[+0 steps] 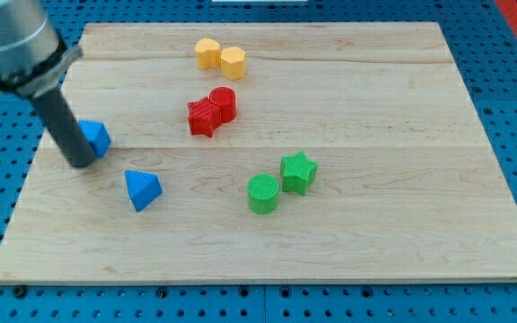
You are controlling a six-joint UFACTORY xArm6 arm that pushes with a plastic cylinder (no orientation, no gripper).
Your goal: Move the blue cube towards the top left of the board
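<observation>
tip (79,164) bare rod, nothing to open or close | blue cube (95,137) touching tip's right, partly hidden | placed low beside cube, likely to push it toward top left | blue wedge (142,189) lower right, apart

Two blue blocks (95,137), two yellow (208,53), two red (203,117), two green (262,194)

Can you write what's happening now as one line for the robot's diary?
my tip: touching blue cube's left side | blue cube: wooden board's left edge | blue triangular block: lower right, apart
</observation>
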